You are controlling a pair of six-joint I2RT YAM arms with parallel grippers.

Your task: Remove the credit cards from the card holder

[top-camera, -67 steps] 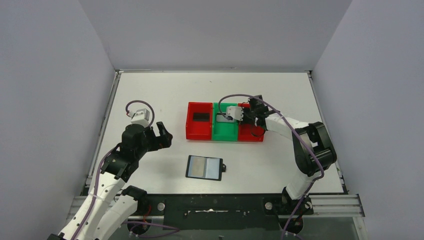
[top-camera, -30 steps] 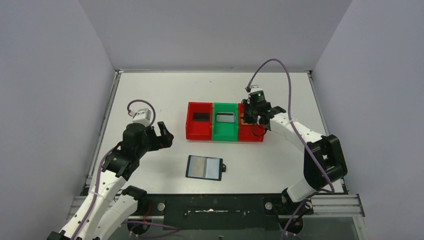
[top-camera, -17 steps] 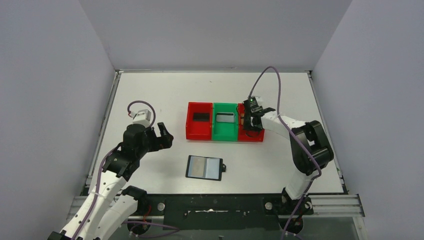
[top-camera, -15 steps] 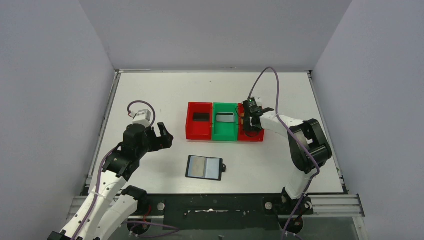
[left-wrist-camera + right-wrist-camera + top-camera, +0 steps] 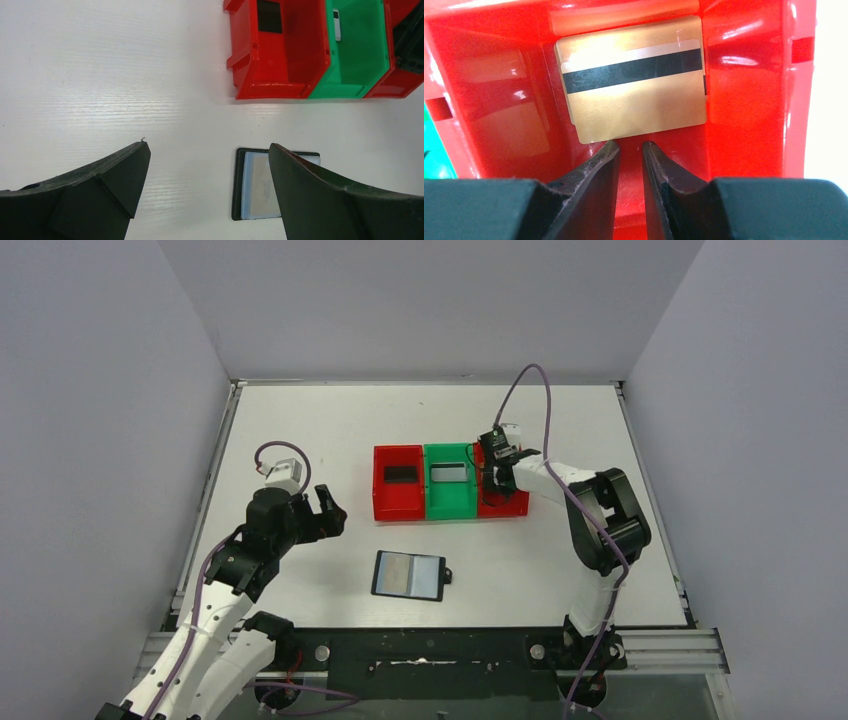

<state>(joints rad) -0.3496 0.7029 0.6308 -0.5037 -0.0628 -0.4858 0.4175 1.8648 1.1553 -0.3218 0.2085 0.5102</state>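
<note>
While the right gripper point(image 5: 629, 149) reaches down into the shiny red plastic tray point(image 5: 749, 80), its two black fingers sit close together with just a thin gap. Nothing is between them. Their tips are right by the lower edge of the gold credit cards point(image 5: 634, 105), and I cannot tell if they touch. Two of these cards lie flat in a little pile on the tray floor, in the upper middle of the wrist picture. The top one has a black stripe.

From above, this tray is at the right end of a row of three on the white table point(image 5: 300, 430). A green plastic tray point(image 5: 448, 510) in the middle has a small pale card point(image 5: 450, 473) in it. Another red plastic tray point(image 5: 398, 511) on the left has a small dark card point(image 5: 401, 473) in it.

Lower in the picture, the flat black card holder point(image 5: 408, 575) lies open on the table, grey-blue inside, well apart from the trays.

At the left of the picture, the left gripper point(image 5: 207, 146) hangs above the table with its fingers spread wide, holding nothing.
</note>
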